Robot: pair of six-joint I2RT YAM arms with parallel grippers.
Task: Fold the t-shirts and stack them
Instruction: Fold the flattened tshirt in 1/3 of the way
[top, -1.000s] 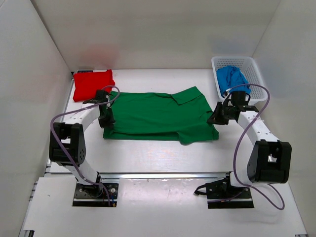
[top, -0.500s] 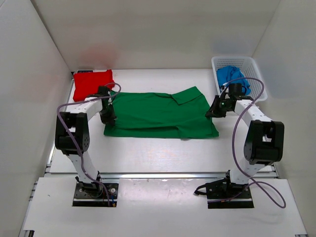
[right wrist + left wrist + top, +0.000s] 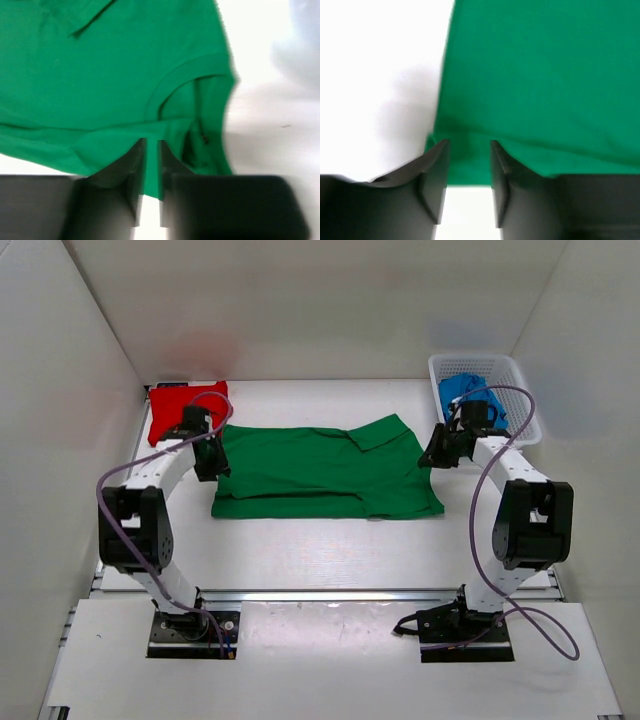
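The green t-shirt with a collar lies spread flat in the middle of the table, its near part folded over. My left gripper stands at its left edge, open. In the left wrist view the fingers are apart just above the cloth's corner. My right gripper hovers at the shirt's right sleeve; its jaws show a narrow gap over the green cloth. The red t-shirt lies folded at the far left. The blue t-shirt sits bunched in the basket.
A white mesh basket stands at the far right corner beside my right arm. White walls close the table on three sides. A metal rail runs along the near edge by the arm bases.
Both grippers have opened and let go of the green shirt's edges. Both arms have moved a little toward the far side. The shirt's near fold now lies flat.
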